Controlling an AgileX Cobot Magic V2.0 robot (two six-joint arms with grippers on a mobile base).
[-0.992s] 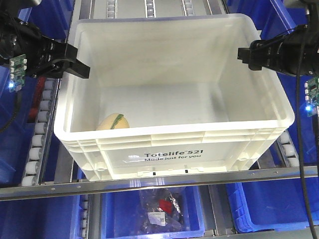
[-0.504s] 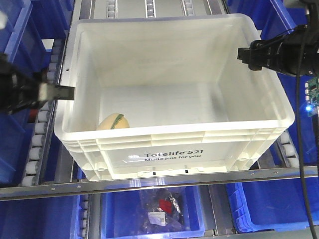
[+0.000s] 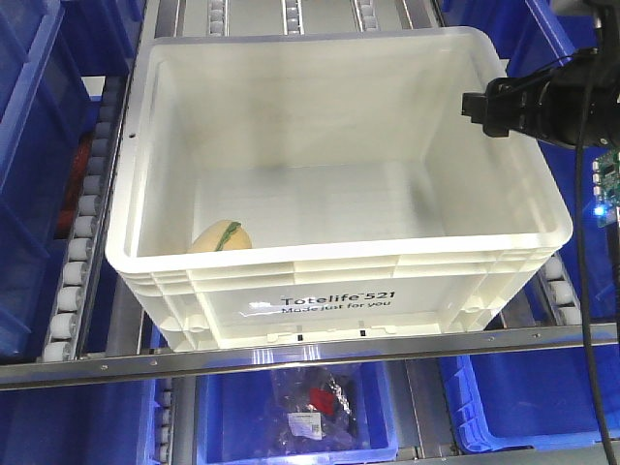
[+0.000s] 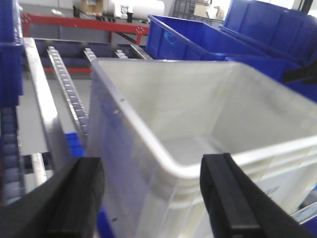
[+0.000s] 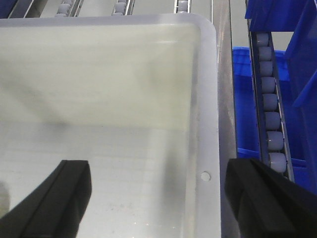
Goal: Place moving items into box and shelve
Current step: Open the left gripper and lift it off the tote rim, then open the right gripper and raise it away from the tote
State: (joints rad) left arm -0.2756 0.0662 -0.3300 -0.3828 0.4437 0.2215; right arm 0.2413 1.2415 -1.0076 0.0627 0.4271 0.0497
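Front-facing view: the left arm, at the white Totelife crate's (image 3: 339, 281) left wall a second ago, has gone from this view, and its wrist camera shows the left gripper (image 4: 153, 198) with fingers spread, back off the crate's near left corner. The right gripper (image 5: 168, 196) has stayed put, fingers spread astride the right rim. Only the pale yellow green-striped toy (image 3: 220, 236) lies inside, at the front-left of the floor, so I judge packing unfinished with the reddish-brown toy still outside the crate, beside the rollers at the left.
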